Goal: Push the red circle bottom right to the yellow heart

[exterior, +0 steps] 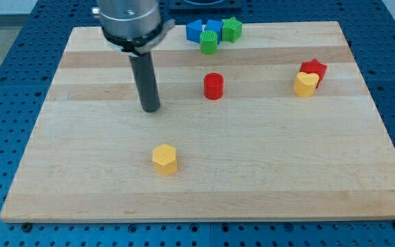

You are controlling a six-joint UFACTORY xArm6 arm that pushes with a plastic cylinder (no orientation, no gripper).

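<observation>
My tip [151, 108], the bare lower end of the dark rod end effector, is holding nothing and resting on the pale wooden worktop [266, 171]. The red circle block [213, 86] is sitting near it at 3 o'clock, apart. The yellow heart block [306, 84] is lying well beyond, touching a red star block [314, 68].

Silver metal collar, dark cyl. rod [150, 108]

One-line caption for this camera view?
My tip rests left of the red circle; the yellow heart sits far right.
</observation>
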